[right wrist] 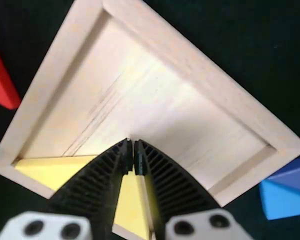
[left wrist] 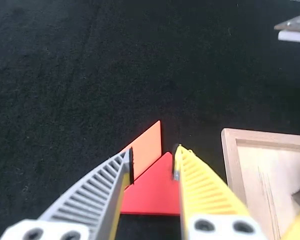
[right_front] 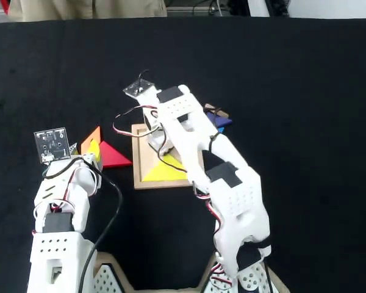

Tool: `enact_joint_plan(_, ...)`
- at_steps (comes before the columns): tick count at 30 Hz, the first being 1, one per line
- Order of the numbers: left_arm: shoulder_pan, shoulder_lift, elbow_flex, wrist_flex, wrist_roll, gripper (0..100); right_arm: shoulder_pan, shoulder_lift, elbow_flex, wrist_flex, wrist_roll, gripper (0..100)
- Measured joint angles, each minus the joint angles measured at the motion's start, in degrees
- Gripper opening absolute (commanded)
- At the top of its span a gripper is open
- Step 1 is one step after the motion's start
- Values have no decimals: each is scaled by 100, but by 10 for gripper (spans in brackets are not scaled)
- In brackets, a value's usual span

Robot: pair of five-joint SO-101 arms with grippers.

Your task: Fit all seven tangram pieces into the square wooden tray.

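The left pincer [left wrist: 151, 159] is open to a narrow gap, its grey and yellow fingers on either side of the apex of the red triangle [left wrist: 155, 192] and holding nothing. An orange piece [left wrist: 147, 142] lies just beyond that apex, touching the red one. The right pincer [right wrist: 132, 150] is closed to a hairline slit with nothing visible between its black fingers. It hangs over the square wooden tray [right wrist: 190, 120], above the yellow triangle [right wrist: 55, 170] seated with its long edge along the tray's near side. Blue pieces [right wrist: 285, 192] lie outside the tray, just beside its rim. The left arm [right_front: 64, 207] extends a short way forward. The right arm [right_front: 213, 165] stretches diagonally across the tray. All items rest on a counter [right_front: 305, 73] covered in black cloth, with a pale strip of room beyond its far edge.
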State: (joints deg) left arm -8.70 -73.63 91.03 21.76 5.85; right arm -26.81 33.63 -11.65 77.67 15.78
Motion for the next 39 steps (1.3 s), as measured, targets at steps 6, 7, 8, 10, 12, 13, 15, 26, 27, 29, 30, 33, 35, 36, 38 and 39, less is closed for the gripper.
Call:
enact_joint_plan(6, 0, 0, 0, 0, 0, 155, 0, 0, 0, 70, 9, 11)
enact_joint_plan(7, 0, 0, 0, 0, 0, 155, 0, 0, 0, 79, 9, 11)
enact_joint_plan(8, 0, 0, 0, 0, 0, 155, 0, 0, -88, 132, 9, 11)
enact_joint_plan(10, 0, 0, 0, 0, 0, 155, 0, -88, -273, 123, 9, 11)
enact_joint_plan(12, 0, 0, 0, 0, 0, 155, 0, -422, -369, 149, 9, 11)
enact_joint_plan(13, 0, 0, 0, 0, 0, 155, 0, -624, -378, 176, 9, 11)
enact_joint_plan(15, 0, 0, 0, 0, 0, 155, 0, -1073, -378, 273, 9, 11)
enact_joint_plan(26, 0, 0, 0, 0, 0, 84, 580, -3692, 466, 870, 9, 11)
enact_joint_plan(27, 0, 0, 0, 0, 0, 84, 642, -3895, 765, 791, 9, 11)
enact_joint_plan(29, 0, 0, 0, 0, 0, 84, 756, -4299, 1451, 501, 9, 11)
enact_joint_plan(30, 0, 0, 0, 0, 0, 84, 818, -4510, 1855, 273, 9, 11)
enact_joint_plan(33, 0, 0, 0, 79, 0, 84, 932, -5134, 3218, -510, 0, 11)
enact_joint_plan(35, 0, 0, -9, 211, 0, 84, 932, -5556, 4114, -1046, 0, 11)
enact_joint_plan(36, 0, 0, -9, 290, 0, 84, 932, -5749, 4536, -1310, 0, 11)
enact_joint_plan(38, 9, 0, -9, 440, 0, 81, 932, -6057, 5284, -1749, -44, 11)
enact_joint_plan(39, 79, 0, -9, 501, -35, 80, 932, -6189, 5609, -1969, -97, 11)
